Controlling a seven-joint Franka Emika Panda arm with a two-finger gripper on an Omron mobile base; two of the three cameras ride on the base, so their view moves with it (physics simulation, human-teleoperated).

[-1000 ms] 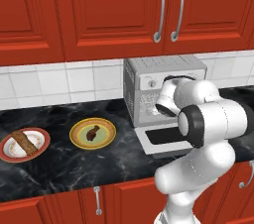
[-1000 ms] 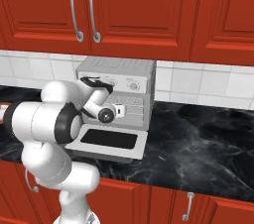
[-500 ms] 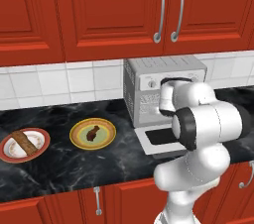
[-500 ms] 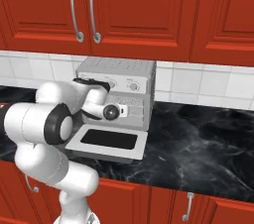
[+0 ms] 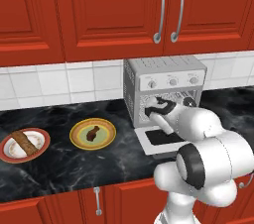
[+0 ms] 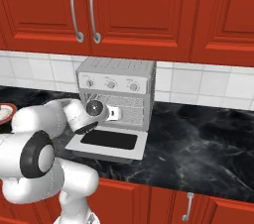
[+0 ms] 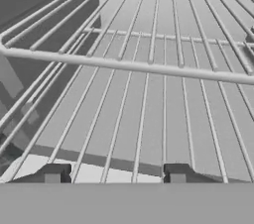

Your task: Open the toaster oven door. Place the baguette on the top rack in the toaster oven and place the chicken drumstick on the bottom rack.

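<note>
One baguette [image 5: 22,141], one chicken drumstick [image 5: 92,133], apparently.

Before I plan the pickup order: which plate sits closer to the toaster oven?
The yellow-rimmed plate holding the chicken drumstick. The red-rimmed plate with the baguette lies farther left, farther from the toaster oven.

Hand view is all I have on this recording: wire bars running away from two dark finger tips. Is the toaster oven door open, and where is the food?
Observer: The toaster oven door is folded down flat in front of the toaster oven.
Operator: And the food?
Observer: The baguette lies on a plate at the counter's far left.
Operator: The drumstick?
Observer: The chicken drumstick sits on a yellow plate beside it, apart from the gripper, whose jaws stand apart and empty above the rack.
</note>
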